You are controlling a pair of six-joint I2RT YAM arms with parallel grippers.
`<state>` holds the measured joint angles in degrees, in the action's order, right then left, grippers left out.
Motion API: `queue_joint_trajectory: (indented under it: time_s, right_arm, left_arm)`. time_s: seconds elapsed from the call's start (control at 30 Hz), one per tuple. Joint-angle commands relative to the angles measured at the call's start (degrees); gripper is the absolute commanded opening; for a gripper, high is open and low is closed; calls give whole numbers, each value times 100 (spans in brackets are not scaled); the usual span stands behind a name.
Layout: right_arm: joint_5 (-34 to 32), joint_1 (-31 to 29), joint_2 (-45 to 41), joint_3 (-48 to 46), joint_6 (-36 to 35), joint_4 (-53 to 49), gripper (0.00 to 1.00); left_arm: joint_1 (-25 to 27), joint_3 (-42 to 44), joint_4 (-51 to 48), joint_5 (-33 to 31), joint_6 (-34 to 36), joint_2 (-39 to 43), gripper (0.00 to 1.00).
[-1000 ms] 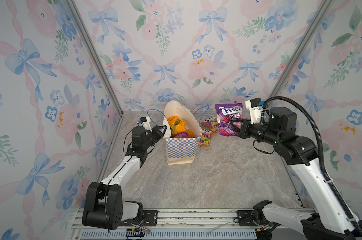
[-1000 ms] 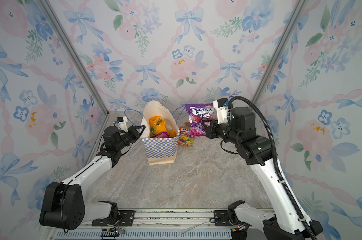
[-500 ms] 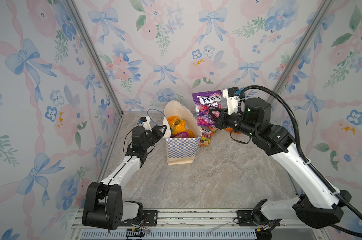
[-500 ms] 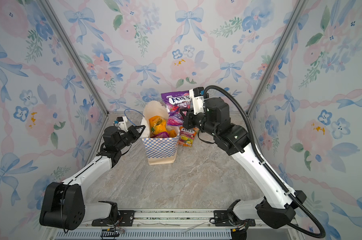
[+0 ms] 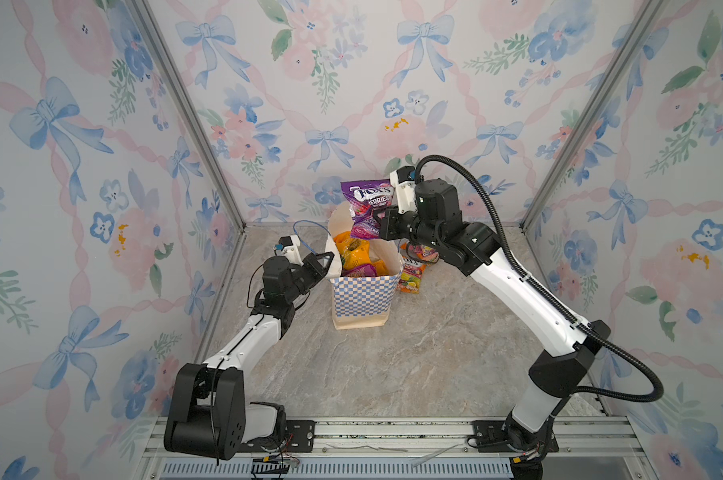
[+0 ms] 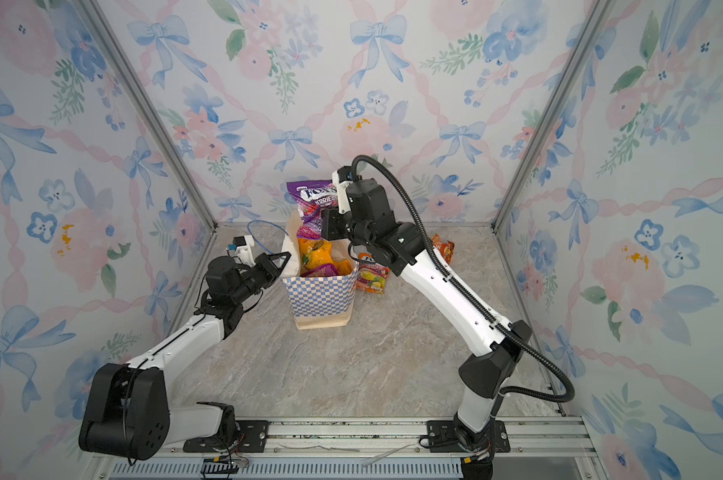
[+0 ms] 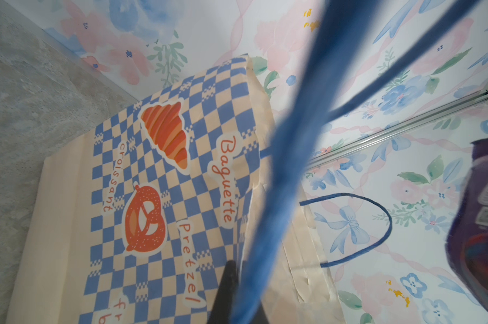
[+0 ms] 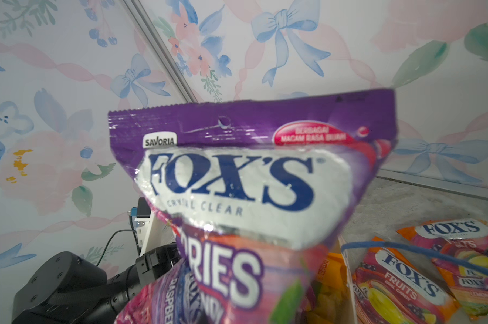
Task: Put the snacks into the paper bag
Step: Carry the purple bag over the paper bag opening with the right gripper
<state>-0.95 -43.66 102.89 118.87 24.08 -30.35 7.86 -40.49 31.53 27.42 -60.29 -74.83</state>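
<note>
Fingers, right gripper [image 5: 375, 219]: clenched on the lower half of a purple packet [image 5: 367, 200]. The packet stands upright above them, its crumpled bottom hanging just below, over the open mouth of the paper bag [image 5: 364, 296]. Fingers, left gripper [image 5: 325, 261]: clamped on the bag's side rim, right beside a blue cord handle [image 7: 287, 174], holding the mouth wide. Below the right fingers: orange packets [image 5: 351, 251], already heaped close to the rim. Beyond the right fingers, on the table [image 5: 393, 361] beside the bag: loose packets [image 5: 413, 277], not yet packed. Hazards, as judged: the wide packet may catch on the rim, or perch on the heap and slide out, since little room is left. A hard downward shove may buckle the paper or tip the bag.
</note>
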Motion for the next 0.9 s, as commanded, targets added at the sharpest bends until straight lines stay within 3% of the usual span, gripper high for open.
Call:
queue_joint_trajectory:
  time_s: [0.0,0.33,0.53,0.87]
  right_arm:
    - [-100,-91,327,645,81,-253,0]
    - [-304,-108,1268,1645,90,-1196,0]
    - [-509,-128,1509,1636,510,-1510,0]
    - [-585,-307,1443,1207,623,-1876,0]
  left_arm:
    - [49,107,177,238,-79,109,0]
    - [49,120,279,276,-123,42,0]
    - [49,103,309,299,-148,-32,0]
    - [34,171,310,196,-158,8,0]
